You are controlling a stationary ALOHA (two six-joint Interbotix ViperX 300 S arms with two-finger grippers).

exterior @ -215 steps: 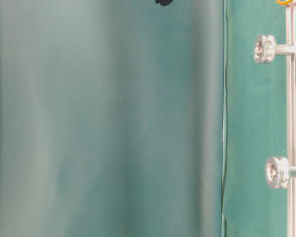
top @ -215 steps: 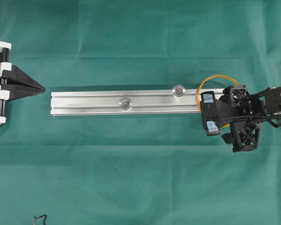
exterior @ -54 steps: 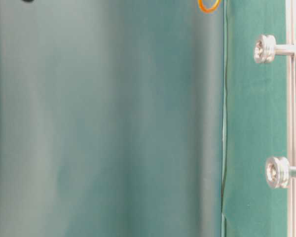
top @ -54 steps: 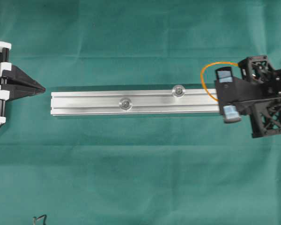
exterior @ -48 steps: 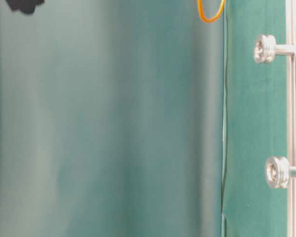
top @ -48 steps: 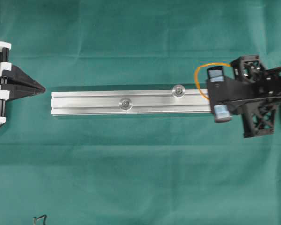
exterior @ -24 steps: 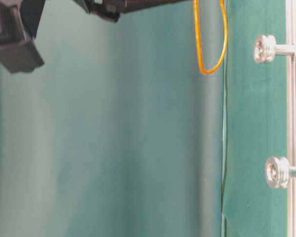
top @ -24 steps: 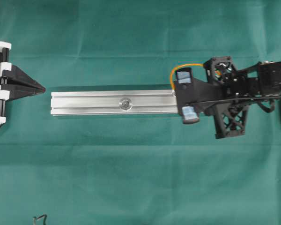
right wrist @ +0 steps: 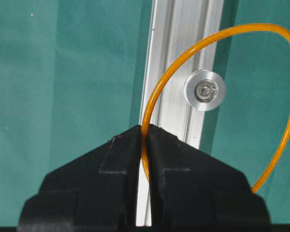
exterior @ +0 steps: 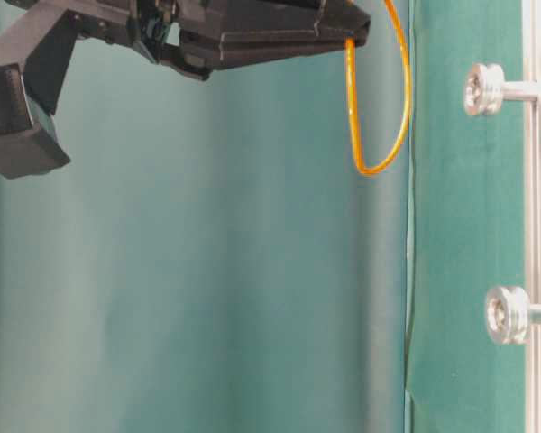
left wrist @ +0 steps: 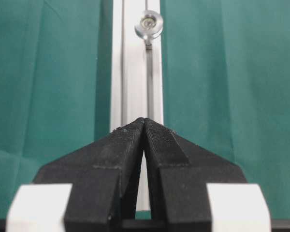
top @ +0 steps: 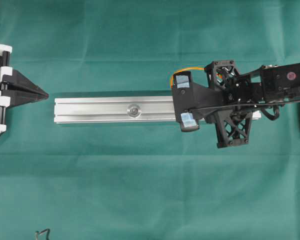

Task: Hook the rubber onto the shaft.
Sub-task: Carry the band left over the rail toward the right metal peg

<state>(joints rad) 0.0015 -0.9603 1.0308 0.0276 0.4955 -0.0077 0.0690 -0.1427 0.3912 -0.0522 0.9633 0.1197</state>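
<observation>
A green-draped table point(top: 140, 190) carries a long silver rail point(top: 100, 109) lying left to right in the overhead view, with a grooved shaft point(top: 134, 110) standing from it at mid-length. A second shaft point(right wrist: 205, 90) shows in the right wrist view; in the overhead view the right arm covers it.

The right claw point(right wrist: 145, 129) hangs over the rail's right part, its jaws pressed together on the rubber point(right wrist: 193, 63), a thin orange loop that bows out ahead of the tips and off to one side. Through the right wrist camera the nearer shaft's head sits inside the outline of the loop, just ahead of the fingertips and a little to the right. The table-level view shows the rubber point(exterior: 379, 108) held well clear above the rail, so the loop appears to be over the shaft rather than around it. Lowering the loop past the head into the groove looks like the step that matters.

The left claw point(left wrist: 144, 122) rests beyond the rail's left end, its jaws closed on nothing, well apart from both shafts. The right arm is plainly the nearer one.
</observation>
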